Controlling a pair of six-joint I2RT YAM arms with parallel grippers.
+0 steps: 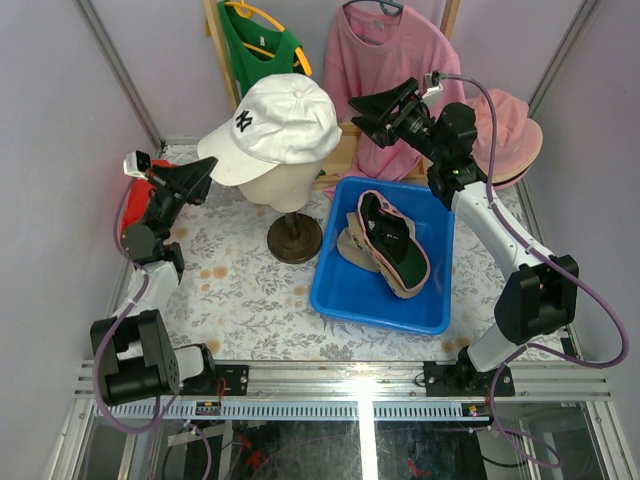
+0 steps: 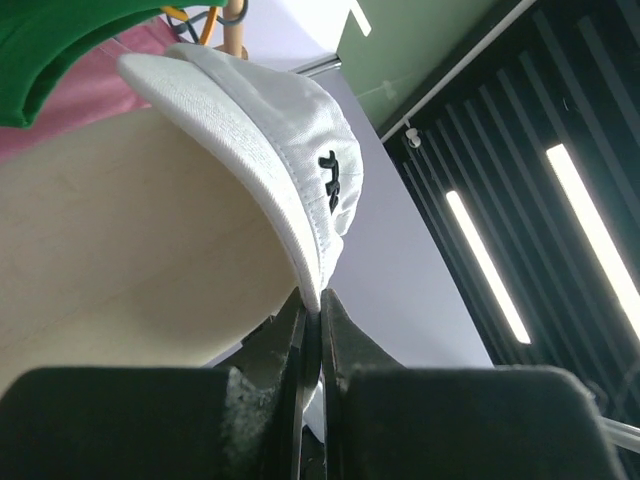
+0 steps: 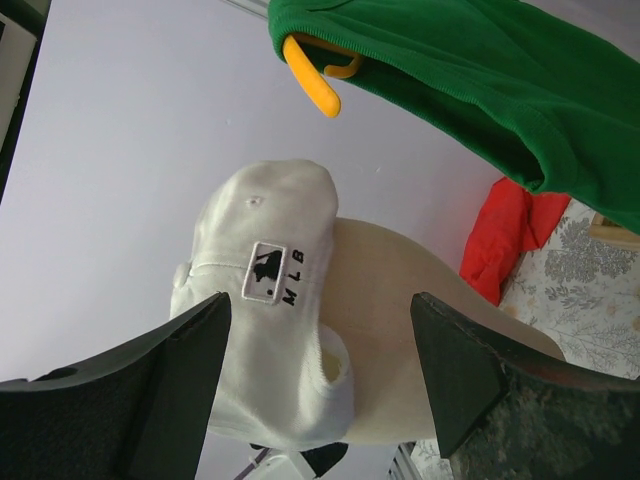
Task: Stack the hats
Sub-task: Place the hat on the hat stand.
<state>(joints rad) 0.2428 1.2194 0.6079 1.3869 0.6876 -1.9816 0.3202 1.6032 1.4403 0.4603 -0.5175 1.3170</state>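
**Thin pinch on the brim, top-heavy stand underneath**

The left gripper [image 1: 205, 172] has its fingers shut on the very edge of the white cap [image 1: 275, 115]'s brim. In the left wrist view only a sliver of fabric sits between them. The cap sits on the mannequin head [image 1: 280, 185], upper centre of the frame.

The right gripper [image 1: 353, 115] hangs at the upper right with fingers spread wide and holding nothing, lined up on the back of the cap.

The danger is that a sideways tug could let that sliver slip free. If the crown grips the head, the pull could rock the whole thing on its stand [image 1: 295, 238] and tip it.

The right arm is also close to the hanging pink shirt [image 1: 375, 50], and a careless reach could snag it.

The landing spot is the mannequin head; the blue bin [image 1: 345, 290], centre right, is where the other caps [image 1: 390, 245] lie piled. Dropped loosely, this one may slide off the head.
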